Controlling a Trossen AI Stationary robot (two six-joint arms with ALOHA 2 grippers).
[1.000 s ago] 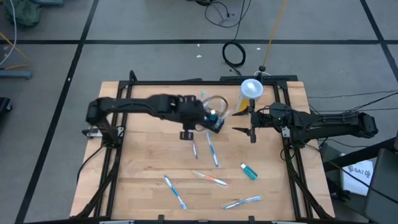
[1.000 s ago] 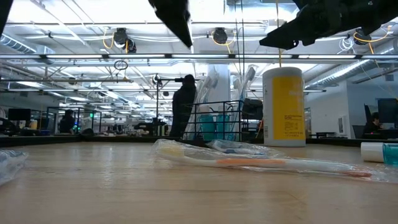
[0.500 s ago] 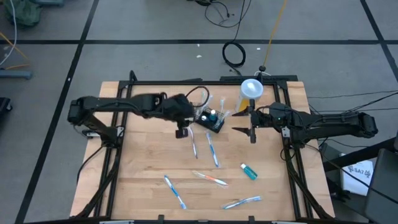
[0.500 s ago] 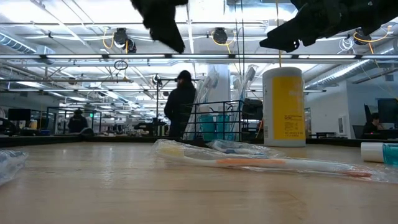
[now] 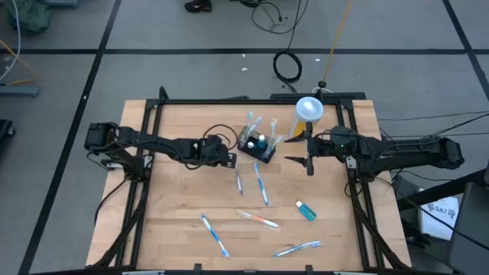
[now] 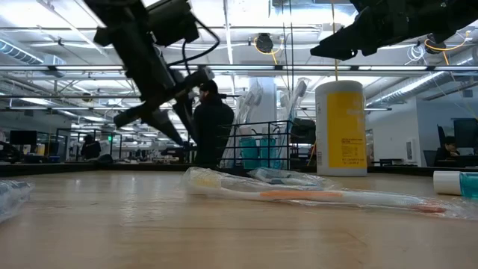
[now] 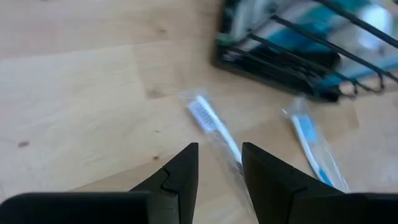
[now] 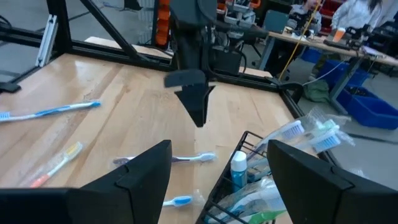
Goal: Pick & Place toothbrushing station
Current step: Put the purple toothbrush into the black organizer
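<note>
The toothbrushing station, a small black wire basket (image 5: 257, 147), stands on its base on the wooden table with several wrapped toothbrushes sticking up out of it; it also shows in the left wrist view (image 7: 280, 59) and the low view (image 6: 258, 146). My left gripper (image 5: 228, 159) hangs open just left of the basket, slanting down over a wrapped toothbrush (image 7: 208, 121) that lies flat on the table. My right gripper (image 5: 299, 162) waits open to the right of the basket, well above the table.
A yellow cup with a white lid (image 5: 309, 109) stands behind the basket to the right. Loose wrapped toothbrushes (image 5: 261, 184) (image 5: 258, 220) (image 5: 215, 234) lie across the table's middle and near side. A small teal tube (image 5: 306, 210) lies near the right.
My left gripper has drawn back from above the basket toward the table's left edge and sunk close to the table. It has rolled about its own axis on the way. The basket, partly hidden under it before, now shows fully in the high view.
</note>
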